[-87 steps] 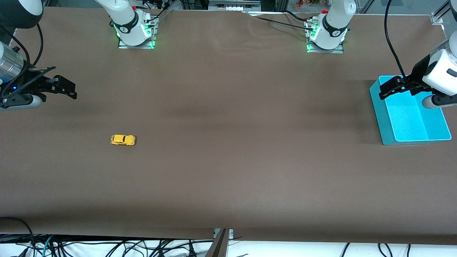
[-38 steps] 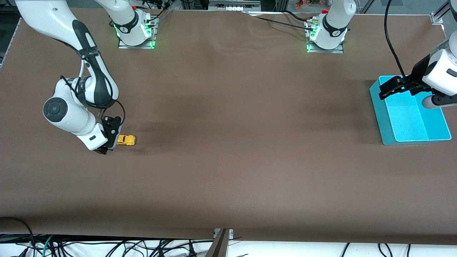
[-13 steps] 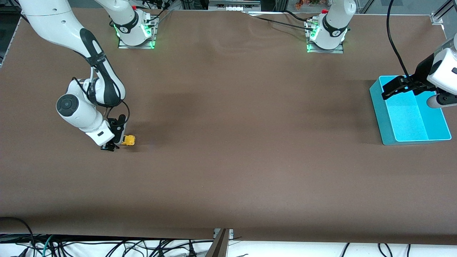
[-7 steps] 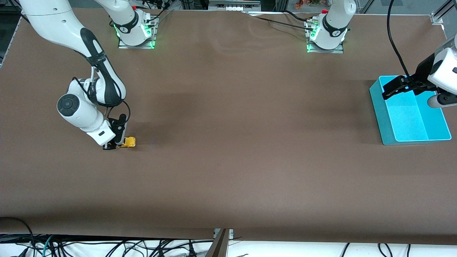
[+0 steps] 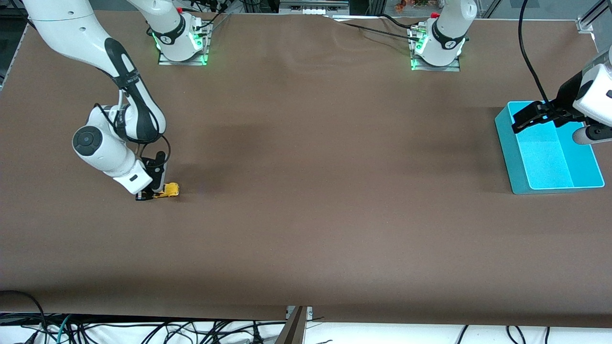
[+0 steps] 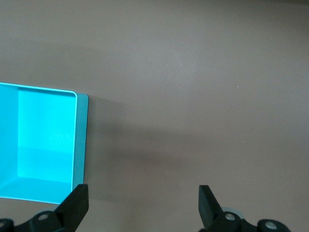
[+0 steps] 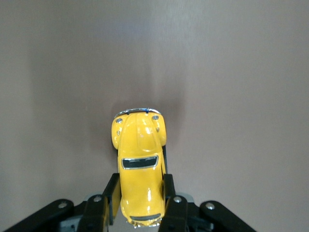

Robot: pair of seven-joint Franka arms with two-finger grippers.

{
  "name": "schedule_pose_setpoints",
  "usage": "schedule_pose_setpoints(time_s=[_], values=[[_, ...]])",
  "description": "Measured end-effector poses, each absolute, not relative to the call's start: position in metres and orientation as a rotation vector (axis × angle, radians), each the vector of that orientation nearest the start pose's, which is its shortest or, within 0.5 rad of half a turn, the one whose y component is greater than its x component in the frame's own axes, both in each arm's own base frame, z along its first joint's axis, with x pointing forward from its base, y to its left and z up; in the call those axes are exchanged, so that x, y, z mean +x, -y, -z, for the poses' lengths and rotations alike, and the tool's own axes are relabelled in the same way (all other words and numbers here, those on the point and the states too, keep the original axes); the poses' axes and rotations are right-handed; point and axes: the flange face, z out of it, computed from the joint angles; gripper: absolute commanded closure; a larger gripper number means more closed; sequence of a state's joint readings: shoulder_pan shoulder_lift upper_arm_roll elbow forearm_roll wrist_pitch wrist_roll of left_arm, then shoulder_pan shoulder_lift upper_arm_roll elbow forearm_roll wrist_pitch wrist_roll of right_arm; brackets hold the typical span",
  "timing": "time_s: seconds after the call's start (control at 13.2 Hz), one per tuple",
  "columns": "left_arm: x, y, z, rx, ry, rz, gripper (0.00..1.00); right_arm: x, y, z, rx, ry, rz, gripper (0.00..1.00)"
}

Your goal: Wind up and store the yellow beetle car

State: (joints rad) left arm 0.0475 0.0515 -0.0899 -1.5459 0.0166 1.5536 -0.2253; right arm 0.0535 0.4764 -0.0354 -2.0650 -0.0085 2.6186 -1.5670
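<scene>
Since half a second earlier, the right gripper (image 5: 152, 192) had edged slightly toward the right arm's end of the table, clenched on the yellow beetle car (image 7: 139, 170) on the brown table (image 5: 306, 200). The left gripper (image 5: 528, 117) waited, fingers spread, over the table by the cyan bin (image 5: 519, 162) at three o'clock.

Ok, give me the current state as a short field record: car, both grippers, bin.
car: yellow beetle car on the table, toward the right arm's end
right gripper: right gripper down at the table, shut on the car's sides
left gripper: left gripper open, holds nothing, over the table by the bin's rim; arm waits
bin: turquoise bin at the left arm's end, nothing visible in it
stage: car gripped, not yet stored
</scene>
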Motion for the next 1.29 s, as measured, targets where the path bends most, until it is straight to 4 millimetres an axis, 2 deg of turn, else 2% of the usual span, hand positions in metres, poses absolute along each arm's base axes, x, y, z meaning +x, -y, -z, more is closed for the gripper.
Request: schedule_pose_setpoints(time_s=[0.83,0.98,1.06,1.14,1.21,1.29], values=[[0.567,0.021,-0.606,-3.110,0.285,-0.065,0.00,0.599,0.116,-0.205,2.121,-2.172,-0.065,0.80],[0.567,0.021,-0.606,-3.110,0.285,-0.065,0.00,0.600,0.128,-0.205,2.119,-2.169,-0.065,0.79],[0.567,0.021,-0.606,-3.110,0.285,-0.065,0.00,0.600,0.128,-0.205,2.119,-2.169,-0.065,0.73],[0.567,0.021,-0.606,-3.110,0.285,-0.065,0.00,0.600,0.128,-0.205,2.119,-2.169,-0.065,0.63],[0.567,0.021,-0.606,-3.110,0.285,-0.065,0.00,0.600,0.127,-0.205,2.119,-2.170,-0.064,0.26],[0.567,0.021,-0.606,-3.110,0.285,-0.065,0.00,0.600,0.127,-0.206,2.119,-2.170,-0.065,0.00]])
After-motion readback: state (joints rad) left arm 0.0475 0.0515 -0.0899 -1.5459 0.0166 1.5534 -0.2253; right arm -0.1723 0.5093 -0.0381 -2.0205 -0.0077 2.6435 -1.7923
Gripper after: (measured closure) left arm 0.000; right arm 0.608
